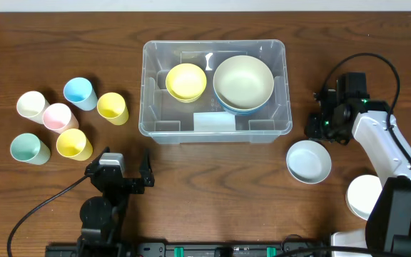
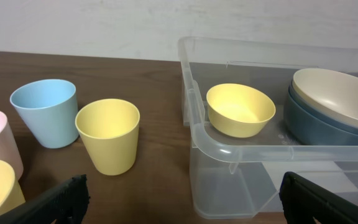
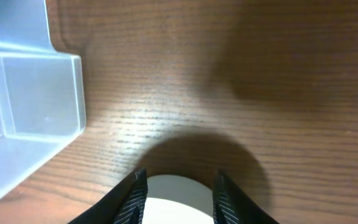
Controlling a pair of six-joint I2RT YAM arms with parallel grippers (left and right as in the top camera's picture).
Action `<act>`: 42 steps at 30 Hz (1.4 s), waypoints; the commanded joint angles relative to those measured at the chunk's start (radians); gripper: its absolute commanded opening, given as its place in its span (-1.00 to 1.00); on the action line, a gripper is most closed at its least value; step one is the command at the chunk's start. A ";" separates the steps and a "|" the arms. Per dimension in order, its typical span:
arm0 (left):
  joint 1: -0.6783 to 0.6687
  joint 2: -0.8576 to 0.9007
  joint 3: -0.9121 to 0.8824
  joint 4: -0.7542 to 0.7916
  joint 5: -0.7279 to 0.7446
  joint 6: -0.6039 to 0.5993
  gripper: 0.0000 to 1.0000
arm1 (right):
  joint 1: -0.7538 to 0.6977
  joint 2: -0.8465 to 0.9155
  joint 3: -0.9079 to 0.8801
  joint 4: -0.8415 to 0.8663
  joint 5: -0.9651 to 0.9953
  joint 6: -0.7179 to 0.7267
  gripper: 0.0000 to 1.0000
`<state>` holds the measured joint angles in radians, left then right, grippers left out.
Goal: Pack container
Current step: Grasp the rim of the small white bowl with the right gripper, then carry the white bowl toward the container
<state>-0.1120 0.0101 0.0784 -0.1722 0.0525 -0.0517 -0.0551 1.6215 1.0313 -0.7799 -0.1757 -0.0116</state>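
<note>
**Clear bin mid-table, bowls inside**

The see-through, round-cornered plastic container [image 1: 146, 86] sits on the wood-grain table [image 1: 212, 193], holding a smooth yellow bowl [image 1: 186, 81] beside a cream bowl [image 1: 243, 80]. The left gripper [image 1: 118, 173] gapes wide and is empty. The right gripper [image 3: 179, 179] is just beside a white bowl [image 1: 309, 160], with nothing between its fingers

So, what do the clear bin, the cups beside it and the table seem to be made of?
The container looks like clear, glossy plastic: the wood beneath shows through it. The cups look like opaque, matte plastic in pastel colours, possibly melamine. The table shows dark wood grain; solid wood or laminate, I cannot tell.
</note>
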 commanded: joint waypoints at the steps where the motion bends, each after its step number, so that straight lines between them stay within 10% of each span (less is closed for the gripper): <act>1: 0.004 -0.006 -0.017 -0.032 0.007 0.002 0.96 | -0.004 -0.005 -0.008 -0.026 -0.023 0.013 -0.30; 17: 0.004 -0.006 -0.017 -0.032 0.007 0.002 0.96 | -0.005 -0.160 -0.016 -0.298 0.233 0.414 -0.32; 31: 0.004 -0.006 -0.017 -0.032 0.007 0.002 0.96 | -0.005 -0.159 -0.207 -0.177 0.232 0.532 -0.34; 42: 0.004 -0.006 -0.017 -0.032 0.007 0.002 0.96 | -0.005 -0.159 -0.238 -0.114 0.256 0.565 -0.85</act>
<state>-0.1120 0.0101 0.0784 -0.1722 0.0521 -0.0517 -0.0551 1.4670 0.8021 -0.9009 0.0566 0.5346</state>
